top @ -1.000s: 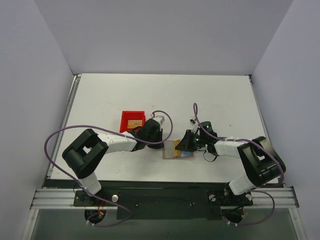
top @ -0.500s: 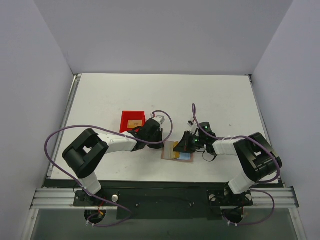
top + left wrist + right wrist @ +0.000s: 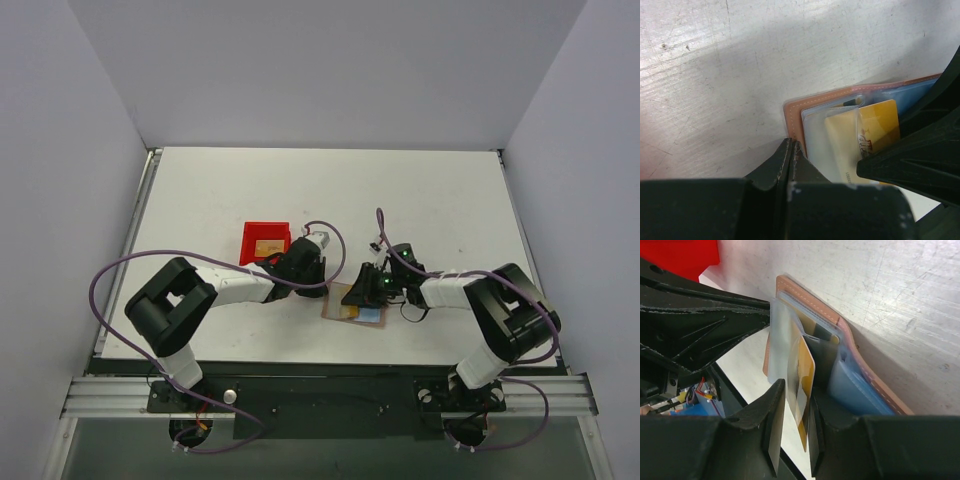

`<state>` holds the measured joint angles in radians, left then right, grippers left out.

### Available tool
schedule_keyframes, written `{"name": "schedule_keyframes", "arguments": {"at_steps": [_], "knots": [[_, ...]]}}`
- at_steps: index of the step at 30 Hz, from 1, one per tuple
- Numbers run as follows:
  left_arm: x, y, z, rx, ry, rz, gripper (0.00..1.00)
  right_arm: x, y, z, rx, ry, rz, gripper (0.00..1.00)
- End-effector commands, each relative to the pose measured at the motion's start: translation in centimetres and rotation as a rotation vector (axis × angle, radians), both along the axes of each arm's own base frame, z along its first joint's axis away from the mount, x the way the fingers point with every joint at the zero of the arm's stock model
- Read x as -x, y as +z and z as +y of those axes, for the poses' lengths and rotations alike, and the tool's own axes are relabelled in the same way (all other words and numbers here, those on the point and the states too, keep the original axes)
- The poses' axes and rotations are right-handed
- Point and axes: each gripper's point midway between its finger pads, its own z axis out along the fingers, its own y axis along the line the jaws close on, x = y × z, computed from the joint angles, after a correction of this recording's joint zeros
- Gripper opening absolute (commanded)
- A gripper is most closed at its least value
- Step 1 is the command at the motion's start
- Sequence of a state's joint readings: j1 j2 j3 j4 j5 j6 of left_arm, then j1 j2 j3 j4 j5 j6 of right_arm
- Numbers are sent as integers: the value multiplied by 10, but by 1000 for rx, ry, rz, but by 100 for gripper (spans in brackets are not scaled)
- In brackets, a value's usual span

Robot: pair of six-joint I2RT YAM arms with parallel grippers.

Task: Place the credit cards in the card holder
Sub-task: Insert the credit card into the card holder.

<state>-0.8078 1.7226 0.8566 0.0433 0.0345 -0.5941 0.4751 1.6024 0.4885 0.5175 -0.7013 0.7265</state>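
1. Top external view showed the card holder (image 3: 343, 312) lying open on the table (image 3: 450, 200), close to the near edge and between the two arms.
2. The left gripper (image 3: 790, 147) had its fingers pressed together, with the tips at the holder's stitched left edge. Whether any leather was caught between them could not be told.
3. The right gripper (image 3: 795, 395) reached in from the right. Its jaws stood narrowly apart astride one credit card (image 3: 804, 375) and the clear sleeve (image 3: 815, 135). The gap looked wider than the card's edge, so no firm pinch was judged.
4. The card sat partly under the sleeve, and its bare gold end faced the right arm.
5. The pocket lay to the left of the right gripper, so the remaining travel was judged to be leftward, toward the edge at the left gripper. The right arm was the one on the card. The card's long axis could not be settled because the fingers hid its ends.
6. A red bin (image 3: 250, 240) stood just far-left of the holder. It held a flat gold-brown piece, probably another card.
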Motion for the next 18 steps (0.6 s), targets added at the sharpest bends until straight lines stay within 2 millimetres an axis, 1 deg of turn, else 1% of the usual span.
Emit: {"name": "schedule_keyframes", "arguments": {"at_steps": [1,2,3,4,5,6,7,8,9,10,11,14,18], "knots": [[-1,8,-13,57,-20,-16,0,12,-2,-4,73,27,29,22],[-1,9,-13,60,-20,-17,0,6,-1,-6,97,10,14,25],[-1,10,-13,61,-20,-18,0,10,-1,-12,131,9,27,26],[-1,9,-12,61,-19,-18,0,3,2,-15,161,-8,7,29],[-1,9,-12,61,-18,-18,0,8,1,-22,202,-5,27,31],[-1,10,-12,62,-18,-19,0,2,5,-25,232,-21,13,34],[-1,9,-12,61,-20,-18,0,7,2,-33,278,-19,38,35],[0,9,-13,63,-20,-18,0,2,7,-32,286,-19,25,38],[0,9,-13,63,-22,-19,0,8,6,-37,316,-11,52,39],[-1,9,-12,63,-20,-19,0,5,8,-36,321,-11,49,40],[-1,10,-13,64,-20,-20,0,7,8,-39,341,-13,64,40],[-1,11,-13,66,-20,-22,0,6,11,-40,359,-18,65,41],[0,11,-13,67,-21,-21,0,9,12,-48,414,-22,77,42]]}}
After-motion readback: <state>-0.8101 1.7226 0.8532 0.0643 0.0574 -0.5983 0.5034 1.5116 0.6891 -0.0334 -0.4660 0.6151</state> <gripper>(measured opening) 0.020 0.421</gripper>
